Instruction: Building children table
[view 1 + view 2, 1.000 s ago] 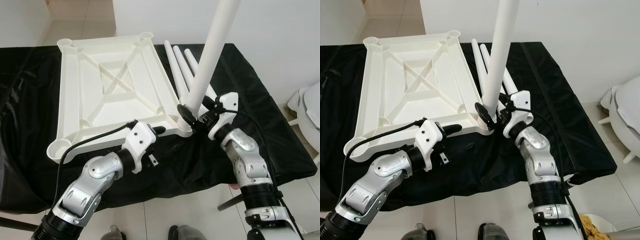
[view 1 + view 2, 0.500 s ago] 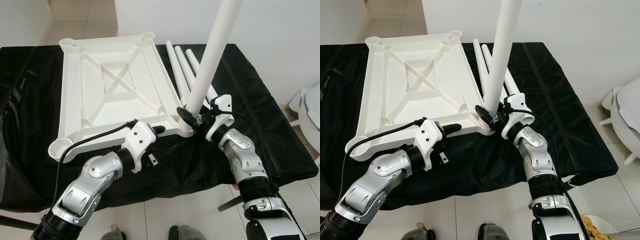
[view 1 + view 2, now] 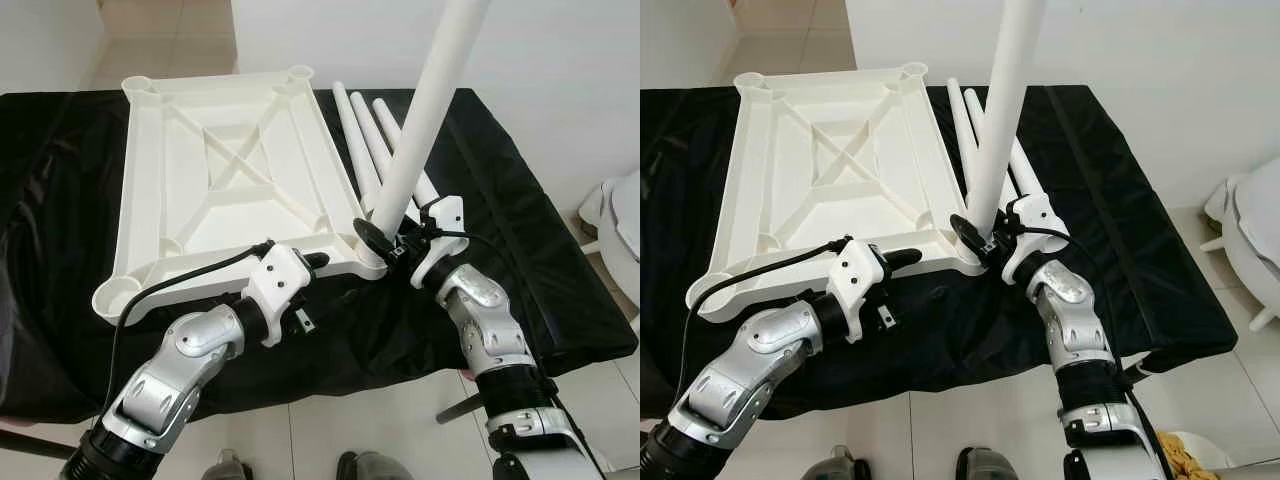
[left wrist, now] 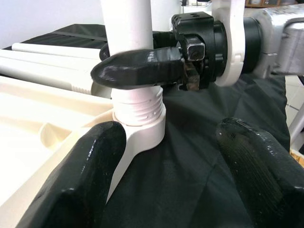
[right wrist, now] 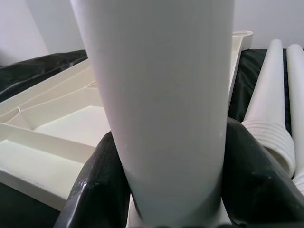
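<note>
Right gripper (image 3: 381,237) clamped on smooth white tube leg (image 3: 420,115) w/ threaded end, left gripper (image 4: 171,161) wide by ribbed tabletop (image 3: 215,180).

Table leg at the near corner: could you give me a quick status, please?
Right gripper shut on table leg, threads partly in tabletop corner socket. Left gripper open at near edge. Three spare legs alongside.

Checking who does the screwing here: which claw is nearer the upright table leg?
Right. The right claw is clamped around the upright table leg just above its thread; the left claw sits open at the tabletop edge beside the socket.
</note>
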You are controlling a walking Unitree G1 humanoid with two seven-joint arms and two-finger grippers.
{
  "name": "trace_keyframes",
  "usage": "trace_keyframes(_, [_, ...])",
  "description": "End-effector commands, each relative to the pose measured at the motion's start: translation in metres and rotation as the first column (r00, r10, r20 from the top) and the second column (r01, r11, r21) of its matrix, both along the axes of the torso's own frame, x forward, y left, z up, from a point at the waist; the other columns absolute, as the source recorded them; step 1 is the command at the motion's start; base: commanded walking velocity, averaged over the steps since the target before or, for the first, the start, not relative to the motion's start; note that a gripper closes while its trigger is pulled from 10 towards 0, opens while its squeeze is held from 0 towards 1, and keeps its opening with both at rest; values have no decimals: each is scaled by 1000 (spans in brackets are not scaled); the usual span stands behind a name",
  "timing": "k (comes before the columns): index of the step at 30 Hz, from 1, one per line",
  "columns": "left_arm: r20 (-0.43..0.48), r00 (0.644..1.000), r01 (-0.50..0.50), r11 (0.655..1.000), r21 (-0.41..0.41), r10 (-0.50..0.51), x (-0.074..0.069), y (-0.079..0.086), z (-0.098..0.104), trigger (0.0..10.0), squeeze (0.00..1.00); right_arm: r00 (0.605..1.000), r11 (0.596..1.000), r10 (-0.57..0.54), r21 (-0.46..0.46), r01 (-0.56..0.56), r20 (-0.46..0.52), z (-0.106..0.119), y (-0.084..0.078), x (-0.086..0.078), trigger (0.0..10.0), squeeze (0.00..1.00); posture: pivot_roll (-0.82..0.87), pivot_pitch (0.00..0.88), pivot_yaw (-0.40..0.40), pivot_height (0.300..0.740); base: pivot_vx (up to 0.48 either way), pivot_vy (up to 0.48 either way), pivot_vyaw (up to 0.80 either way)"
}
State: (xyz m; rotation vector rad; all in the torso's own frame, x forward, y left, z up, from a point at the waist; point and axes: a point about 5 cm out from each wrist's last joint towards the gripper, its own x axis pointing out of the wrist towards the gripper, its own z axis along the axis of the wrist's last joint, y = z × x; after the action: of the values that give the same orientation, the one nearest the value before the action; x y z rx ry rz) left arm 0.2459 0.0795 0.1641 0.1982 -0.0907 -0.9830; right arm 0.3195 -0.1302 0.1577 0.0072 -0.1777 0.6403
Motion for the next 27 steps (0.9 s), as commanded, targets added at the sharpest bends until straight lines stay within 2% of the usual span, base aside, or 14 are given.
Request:
trace_keyframes(1, [-13,998,63,998,19,-63,-6,-3,-2,10000,0,997,997,-57,49,59,-46,-4,6,-4,10000,0,-18,71,-9,740,0,0,0])
trace_keyframes(6, [-15,998,68,998,19,-67,-6,-3,-2,10000,0,992,990,-109,80,114,-63,-4,9,-6,10000,0,-20,73,-7,740,0,0,0])
trace_keyframes(8, [-17,997,72,997,19,-71,-6,-3,-2,10000,0,973,967,-203,132,217,-111,-6,10,-5,10000,0,-21,77,-6,740,0,0,0])
trace_keyframes(12, [-19,997,74,997,20,-73,-7,-4,-3,10000,0,950,939,-277,168,300,-147,-8,10,-5,10000,0,-21,78,-5,740,0,0,0])
trace_keyframes(16, [-24,997,77,997,20,-76,-8,-4,-3,10000,0,903,887,-378,200,417,-205,-11,12,-8,10000,0,-19,81,-6,740,0,0,0])
trace_keyframes(20, [-24,997,76,997,21,-75,-9,-4,-3,10000,0,879,862,-412,210,461,-240,-14,17,-11,10000,0,-18,82,-7,740,0,0,0])
trace_keyframes(23, [-27,997,75,997,19,-75,-9,-4,-4,10000,0,881,872,-398,192,450,-255,-17,29,-16,10000,0,-17,85,-9,740,0,0,0])
trace_keyframes(27, [-27,997,74,997,19,-74,-9,-4,-4,10000,0,889,882,-380,191,431,-254,-17,34,-18,10000,0,-18,85,-10,740,0,0,0])
